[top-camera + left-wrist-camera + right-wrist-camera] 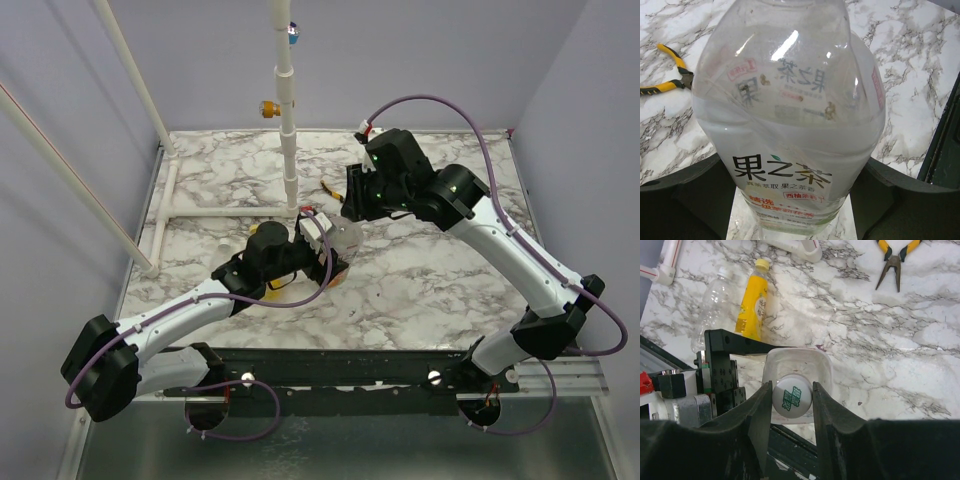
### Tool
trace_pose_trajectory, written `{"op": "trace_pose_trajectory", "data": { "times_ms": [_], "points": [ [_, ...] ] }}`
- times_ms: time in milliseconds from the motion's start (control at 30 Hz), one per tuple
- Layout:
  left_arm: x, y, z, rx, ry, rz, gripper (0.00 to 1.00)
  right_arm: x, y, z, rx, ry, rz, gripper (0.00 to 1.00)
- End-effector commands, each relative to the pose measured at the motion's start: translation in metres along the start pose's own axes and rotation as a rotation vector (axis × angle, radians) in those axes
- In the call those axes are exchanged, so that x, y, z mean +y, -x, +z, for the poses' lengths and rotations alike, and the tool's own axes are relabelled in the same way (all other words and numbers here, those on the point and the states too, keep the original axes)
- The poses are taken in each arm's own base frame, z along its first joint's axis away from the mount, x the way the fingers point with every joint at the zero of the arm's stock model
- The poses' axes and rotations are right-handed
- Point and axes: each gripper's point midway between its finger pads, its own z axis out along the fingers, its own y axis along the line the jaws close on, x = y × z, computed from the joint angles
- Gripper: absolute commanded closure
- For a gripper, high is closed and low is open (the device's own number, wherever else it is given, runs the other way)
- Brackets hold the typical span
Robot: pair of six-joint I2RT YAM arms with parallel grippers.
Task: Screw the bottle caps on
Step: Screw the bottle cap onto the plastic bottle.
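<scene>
Right gripper (792, 388): jaws narrow, one finger against each side of the white cap (792, 397). Contact appears on both sides; how firmly it presses cannot be told.

White cap: green print facing up, sitting on the neck of the clear bottle (790, 125). How far the thread has engaged is hidden.

Clear bottle: held tilted in front of the right gripper. Its long axis runs at a slant, in line with that gripper's approach, so the cap is seen face-on with the bottle's shoulders showing around it. Any turn of the cap would be about this axis.

Left gripper (797, 192): closed on the lower body of the clear bottle at the green-and-white label, one finger on each side, steadying it. The left arm is therefore the holder and the right arm is the one at the cap.

Surface: marble-patterned table (880, 340), flat and hard.

Further off: a yellow bottle (754, 302) lies on its side with a yellow cap (761, 264) on its neck, well apart from the work. Yellow-handled pliers (895, 260) lie toward the far edge, near a white pipe frame (805, 247). Neither obstructs the right wrist.
</scene>
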Motion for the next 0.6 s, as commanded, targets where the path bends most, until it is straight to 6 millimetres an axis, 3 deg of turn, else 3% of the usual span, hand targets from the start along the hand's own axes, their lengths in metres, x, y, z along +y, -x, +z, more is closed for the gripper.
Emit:
{"op": "trace_pose_trajectory", "data": {
  "times_ms": [0, 433, 567],
  "points": [
    [-0.0061, 0.062, -0.0025, -0.201, -0.026, 0.061, 1.0, -0.0026, -0.0109, 0.0073, 0.048, -0.036, 0.002, 0.62],
    [-0.0074, 0.0598, -0.0034, -0.193, -0.033, 0.055, 1.0, -0.003, -0.0063, 0.0031, 0.025, -0.038, 0.01, 0.55],
    [-0.008, 0.0574, -0.0027, -0.186, -0.036, 0.048, 1.0, -0.0017, -0.004, 0.0012, 0.01, -0.03, 0.013, 0.47]
  ]
}}
